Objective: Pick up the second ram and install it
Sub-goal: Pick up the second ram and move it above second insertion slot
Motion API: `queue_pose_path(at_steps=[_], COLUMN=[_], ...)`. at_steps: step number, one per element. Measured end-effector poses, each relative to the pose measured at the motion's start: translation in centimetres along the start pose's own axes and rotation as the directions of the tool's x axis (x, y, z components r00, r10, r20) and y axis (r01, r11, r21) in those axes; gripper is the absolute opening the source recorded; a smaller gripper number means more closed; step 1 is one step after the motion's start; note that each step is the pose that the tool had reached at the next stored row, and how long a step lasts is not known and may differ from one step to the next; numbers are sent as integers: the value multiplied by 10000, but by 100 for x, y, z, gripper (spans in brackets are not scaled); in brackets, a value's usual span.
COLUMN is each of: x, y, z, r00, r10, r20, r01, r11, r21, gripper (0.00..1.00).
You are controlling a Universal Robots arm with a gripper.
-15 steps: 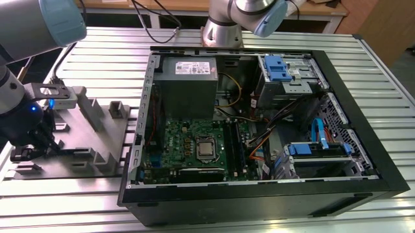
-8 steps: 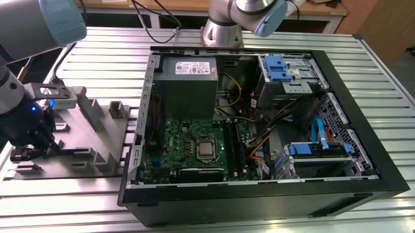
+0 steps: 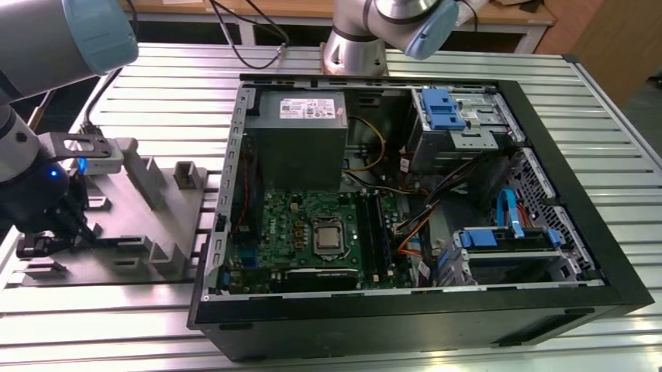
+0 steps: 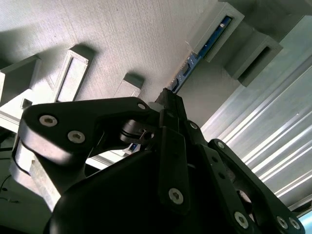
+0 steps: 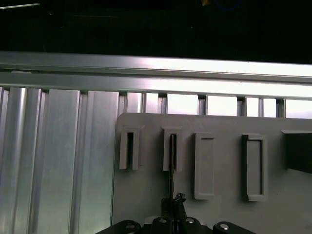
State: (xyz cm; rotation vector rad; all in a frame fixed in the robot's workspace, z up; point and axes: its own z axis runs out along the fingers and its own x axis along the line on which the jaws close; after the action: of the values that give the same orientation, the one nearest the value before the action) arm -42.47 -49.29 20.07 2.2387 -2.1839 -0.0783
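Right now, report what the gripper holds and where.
The gripper pinches the second ram by one end; its other end sits in the grey holder.

Open computer case [image 3: 414, 325], green motherboard [image 3: 284, 225], power supply [image 3: 300, 139], grey slotted fixture [image 3: 135, 201], aluminium table [image 3: 176, 85]

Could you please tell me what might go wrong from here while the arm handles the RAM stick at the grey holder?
1. The gripper is shut on the second ram near one end, so the long stick could pivot or slip.
2. Its far end sits in a slot of the grey holder; a tilted pull might bind or bend it.
3. Raised neighbouring slots stand close beside it and could be clipped.
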Motion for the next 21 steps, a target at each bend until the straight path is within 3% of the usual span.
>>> queue_pose_path(at_steps=[21], x=[0], y=[0], z=[2], r00=[9990], r10=[441], r20=[20], r01=[-441], r11=[9990], r21=[11], gripper=[11])
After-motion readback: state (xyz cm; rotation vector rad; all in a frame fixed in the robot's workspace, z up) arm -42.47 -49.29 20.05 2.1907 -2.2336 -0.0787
